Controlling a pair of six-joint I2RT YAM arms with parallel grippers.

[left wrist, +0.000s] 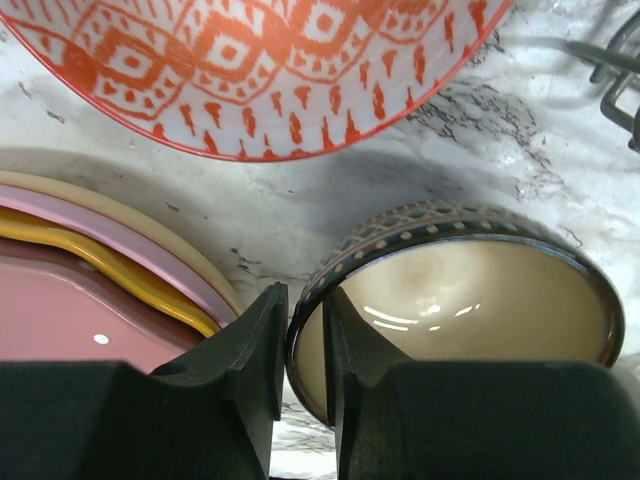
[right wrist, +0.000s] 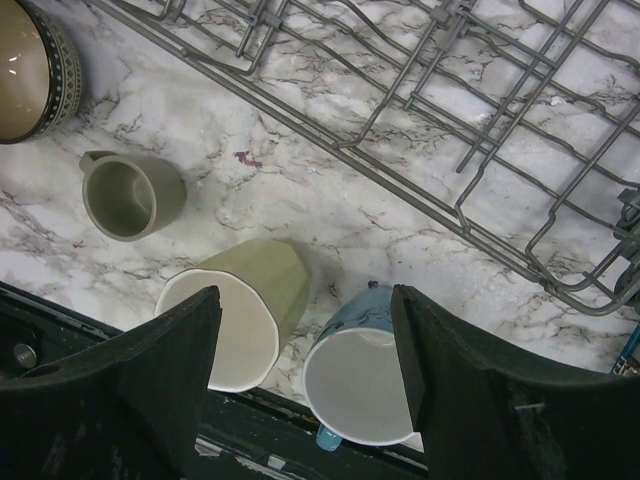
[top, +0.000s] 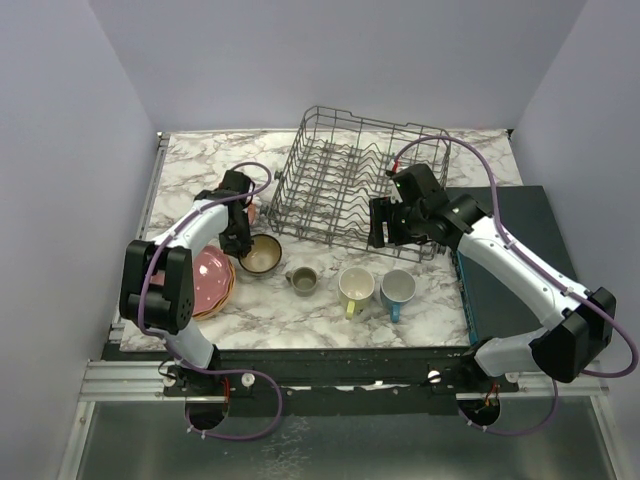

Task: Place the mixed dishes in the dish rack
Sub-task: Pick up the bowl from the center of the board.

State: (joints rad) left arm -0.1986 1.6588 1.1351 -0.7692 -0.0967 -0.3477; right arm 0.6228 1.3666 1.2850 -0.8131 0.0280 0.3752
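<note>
While right gripper (right wrist: pixel 305 380) gapes empty, left gripper (left wrist: pixel 305 350) seemingly pinching brown bowl (left wrist: pixel 470 300) rim.

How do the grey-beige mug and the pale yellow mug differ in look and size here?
The grey-beige mug is clearly smaller than the pale yellow mug. The grey-beige mug is dull grey inside and out, while the pale yellow mug has a white interior. The grey-beige mug's handle shows at its left; the pale yellow mug's handle is only visible from the top view. Both stand mouth-up on the marble table, outside the dish rack.

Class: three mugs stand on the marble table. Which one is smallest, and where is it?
The grey-beige mug, leftmost of the three, beside the bowl. The pale yellow mug and blue mug are clearly bigger.
</note>
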